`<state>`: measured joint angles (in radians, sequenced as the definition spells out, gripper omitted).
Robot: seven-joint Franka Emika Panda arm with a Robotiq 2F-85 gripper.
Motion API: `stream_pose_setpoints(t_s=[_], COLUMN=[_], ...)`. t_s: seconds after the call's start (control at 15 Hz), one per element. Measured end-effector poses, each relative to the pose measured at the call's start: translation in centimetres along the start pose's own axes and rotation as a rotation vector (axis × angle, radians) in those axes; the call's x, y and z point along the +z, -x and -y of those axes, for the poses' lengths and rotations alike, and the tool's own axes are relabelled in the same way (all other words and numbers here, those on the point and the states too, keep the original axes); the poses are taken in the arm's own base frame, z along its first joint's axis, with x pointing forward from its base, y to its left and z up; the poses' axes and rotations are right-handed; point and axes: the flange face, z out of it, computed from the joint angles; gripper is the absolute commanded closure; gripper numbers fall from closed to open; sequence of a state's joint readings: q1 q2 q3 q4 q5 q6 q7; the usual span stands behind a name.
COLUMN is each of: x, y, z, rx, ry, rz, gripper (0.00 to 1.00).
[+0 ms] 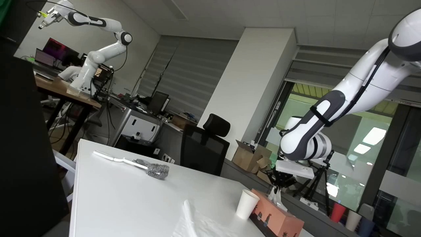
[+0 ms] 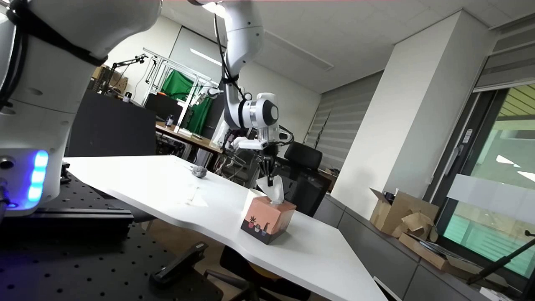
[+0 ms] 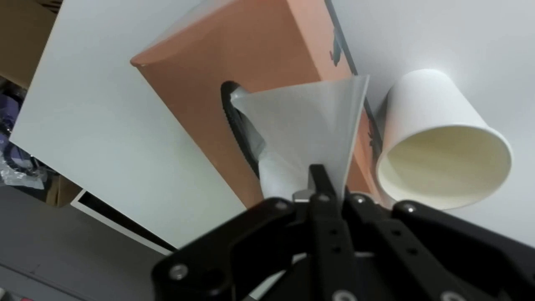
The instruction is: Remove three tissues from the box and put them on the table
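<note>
I have the black two-finger gripper [image 2: 270, 181] pinched together on the thin white paper tissue [image 3: 307, 125], directly above the long orange cardboard box [image 3: 250, 54]; the tissue's base sits in the dark slot [image 3: 235, 125], which runs along the box's length. I'd draw straight up. In the wrist view the far fingertip is hidden behind the tissue; possibly I hold several layers.

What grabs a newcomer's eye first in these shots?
Likely the gripper, shut on a white tissue that rises from the coral tissue box, with a white paper cup standing beside it. Next, the glowing blue light strip near the left edge of an exterior view, and a second white robot arm in an exterior view's upper-left background.
</note>
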<state>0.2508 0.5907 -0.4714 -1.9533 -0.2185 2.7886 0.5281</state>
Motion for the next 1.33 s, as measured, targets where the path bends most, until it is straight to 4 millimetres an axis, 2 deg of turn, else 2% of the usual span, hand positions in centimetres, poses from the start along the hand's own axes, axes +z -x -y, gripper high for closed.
stream_pose_setpoints(t_s=[0.33,0.6,0.8,0.93,1.07,1.2,1.33], x=[-2.2,-6.2,-9.9,-12.0,-13.4,-13.9,-13.5], y=[-1.7,-3.1,-3.2,-2.5,-0.9,1.8,5.4], z=[1.8,4.3,6.9,9.4,12.3,15.2,17.8], rx=[-0.010,-0.047,-0.103,-0.153,-0.219,-0.304,-0.399], ry=[0.031,0.013,-0.019,-0.050,-0.086,-0.111,-0.129], rz=[0.068,0.062,0.034,0.019,0.016,0.032,0.070], gripper=[1.00,1.00,1.00,1.00,1.00,1.00,1.00])
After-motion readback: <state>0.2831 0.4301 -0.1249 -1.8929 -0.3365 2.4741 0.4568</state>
